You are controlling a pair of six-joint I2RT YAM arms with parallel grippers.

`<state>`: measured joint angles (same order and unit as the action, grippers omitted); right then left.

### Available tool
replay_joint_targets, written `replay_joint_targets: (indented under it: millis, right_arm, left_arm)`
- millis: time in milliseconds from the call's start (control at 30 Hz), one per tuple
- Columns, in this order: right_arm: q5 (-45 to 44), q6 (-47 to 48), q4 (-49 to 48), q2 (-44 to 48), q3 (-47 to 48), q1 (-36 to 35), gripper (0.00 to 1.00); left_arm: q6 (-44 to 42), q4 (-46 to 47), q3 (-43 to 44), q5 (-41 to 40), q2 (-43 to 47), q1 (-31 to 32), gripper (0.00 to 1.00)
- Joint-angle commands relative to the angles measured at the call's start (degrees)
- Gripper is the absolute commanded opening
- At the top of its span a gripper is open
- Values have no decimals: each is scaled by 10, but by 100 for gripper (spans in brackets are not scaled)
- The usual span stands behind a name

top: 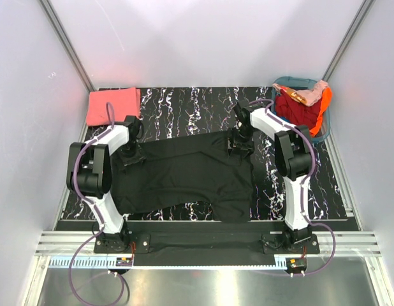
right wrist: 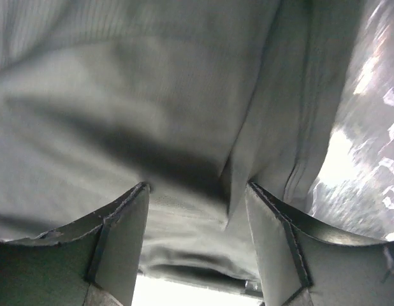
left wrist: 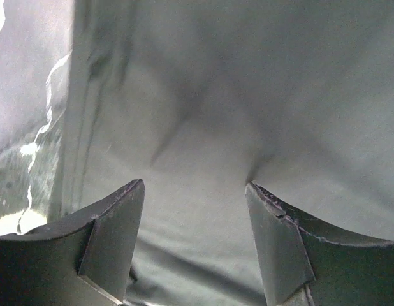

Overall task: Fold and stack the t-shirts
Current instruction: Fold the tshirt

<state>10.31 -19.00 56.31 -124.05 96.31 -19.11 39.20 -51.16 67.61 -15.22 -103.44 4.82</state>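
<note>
A large black t-shirt (top: 184, 175) lies spread on the marbled table (top: 184, 105). A folded coral-pink t-shirt (top: 112, 105) rests at the far left corner. My left gripper (top: 129, 156) stands over the black shirt's far left edge, open, with flat cloth (left wrist: 203, 127) under it and its tips touching the fabric. My right gripper (top: 239, 145) is at the far right corner of the shirt, open too, and a fold of hem (right wrist: 203, 210) lies loose between its fingers (right wrist: 273, 236).
A teal basket (top: 325, 131) with red and pink clothes stands at the far right. Grey walls close in both sides. Bare marbled tabletop (top: 324, 185) shows to the right of the right arm, and the arm bases sit along the near rail.
</note>
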Motion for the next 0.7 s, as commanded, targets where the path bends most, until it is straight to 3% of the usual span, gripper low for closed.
replay_joint_targets:
  millis: [0, 200, 467, 567, 667]
  right_arm:
    - [-61, -15, -23, -14, 41, 1, 69]
    - [-100, -21, -47, -55, 68, 8, 69]
    - [-128, 1, -8, -137, 196, 62, 70]
    - [-131, 25, 24, -150, 258, 65, 72]
    - [-125, 27, 55, -133, 286, 66, 77]
  left_arm:
    - [-34, 11, 54, 0, -39, 0, 69]
    - [-69, 27, 133, 28, -120, 0, 70]
    - [-94, -15, 354, 62, -231, 0, 71]
    - [-98, -28, 374, 56, -218, -1, 71]
    - [-98, -14, 337, 41, -158, -2, 71]
